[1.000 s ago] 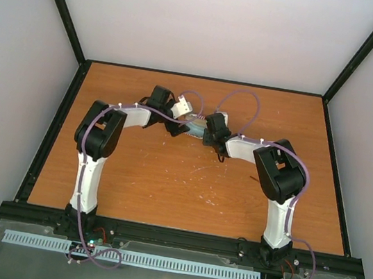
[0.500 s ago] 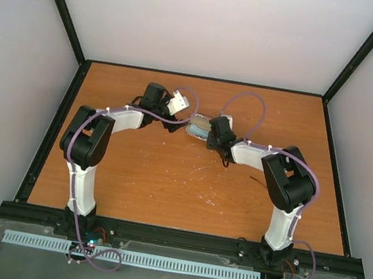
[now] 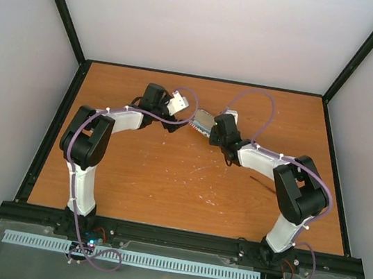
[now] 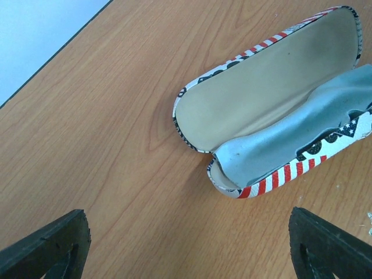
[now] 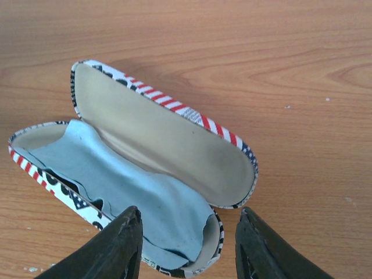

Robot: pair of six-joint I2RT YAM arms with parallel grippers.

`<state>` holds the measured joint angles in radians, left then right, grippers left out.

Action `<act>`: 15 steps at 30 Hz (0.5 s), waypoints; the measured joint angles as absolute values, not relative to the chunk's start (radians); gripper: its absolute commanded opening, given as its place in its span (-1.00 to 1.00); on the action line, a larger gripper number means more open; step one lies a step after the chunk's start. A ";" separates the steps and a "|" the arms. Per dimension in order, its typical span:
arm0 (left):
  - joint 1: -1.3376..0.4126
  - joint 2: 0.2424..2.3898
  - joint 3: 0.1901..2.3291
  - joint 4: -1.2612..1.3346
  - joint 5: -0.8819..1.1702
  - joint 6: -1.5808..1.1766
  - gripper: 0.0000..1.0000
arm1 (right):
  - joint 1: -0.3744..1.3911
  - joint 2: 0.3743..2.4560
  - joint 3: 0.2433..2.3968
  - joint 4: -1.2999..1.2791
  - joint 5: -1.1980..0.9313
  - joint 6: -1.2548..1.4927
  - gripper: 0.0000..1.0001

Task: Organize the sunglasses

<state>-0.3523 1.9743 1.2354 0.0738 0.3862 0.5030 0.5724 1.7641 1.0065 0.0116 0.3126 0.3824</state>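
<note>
Top view: the open case (image 3: pixel 202 121) sits far-centre on the table (image 3: pixel 166 179), between the left gripper (image 3: pixel 173 125) and the right gripper (image 3: pixel 213 131), and the right one's nearer. Left wrist: jaws gaping and empty, with the case off to the far right. Right wrist: jaws roughly half apart, gripping nothing, over the case's near end, where a blue cloth (image 5: pixel 116 192) covers the tray. The sunglasses? Can't spot them. Maybe they're under that lumpy cloth, or they're the thin dark sliver (image 3: pixel 259 182) by the right arm, but I can't tell.

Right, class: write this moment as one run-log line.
case: open on table | cloth: inside case | left gripper: open | right gripper: open, at case end
</note>
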 measured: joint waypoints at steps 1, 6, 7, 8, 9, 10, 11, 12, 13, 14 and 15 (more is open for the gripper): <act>-0.352 1.973 1.233 0.076 0.385 0.500 0.85 | 0.572 1.756 1.006 0.011 0.316 0.385 -0.06; -0.340 1.958 1.231 0.081 0.386 0.464 0.85 | 0.556 1.641 0.973 -0.049 0.358 0.431 -0.02; -0.332 1.957 1.232 0.081 0.388 0.457 0.85 | 0.539 1.604 0.965 -0.073 0.362 0.449 -0.02; -0.323 1.957 1.235 0.081 0.391 0.447 0.85 | 0.508 1.557 0.953 -0.104 0.359 0.471 -0.02; -0.315 1.957 1.237 0.079 0.394 0.439 0.86 | 0.457 1.503 0.940 -0.143 0.355 0.495 -0.02; -0.305 1.957 1.240 0.075 0.400 0.430 0.86 | 0.406 1.459 0.931 -0.173 0.353 0.511 -0.02; -0.292 1.957 1.245 0.072 0.408 0.422 0.86 | 0.335 1.409 0.920 -0.216 0.348 0.525 0.04; -0.279 1.957 1.251 0.067 0.415 0.414 0.85 | 0.265 1.359 0.913 -0.263 0.348 0.533 0.06; -0.268 1.957 1.256 0.064 0.421 0.408 0.85 | 0.208 1.321 0.909 -0.303 0.354 0.540 0.06; -0.255 1.957 1.264 0.059 0.429 0.402 0.85 | 0.145 1.279 0.906 -0.353 0.352 0.540 0.06; -0.245 1.957 1.273 0.054 0.436 0.397 0.86 | 0.085 1.239 0.906 -0.408 0.346 0.536 0.06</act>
<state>-0.2447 1.9568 1.2728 0.0540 0.4358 0.3973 0.0853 1.2388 0.9058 -0.4076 0.3462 0.5362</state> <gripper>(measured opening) 0.926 0.528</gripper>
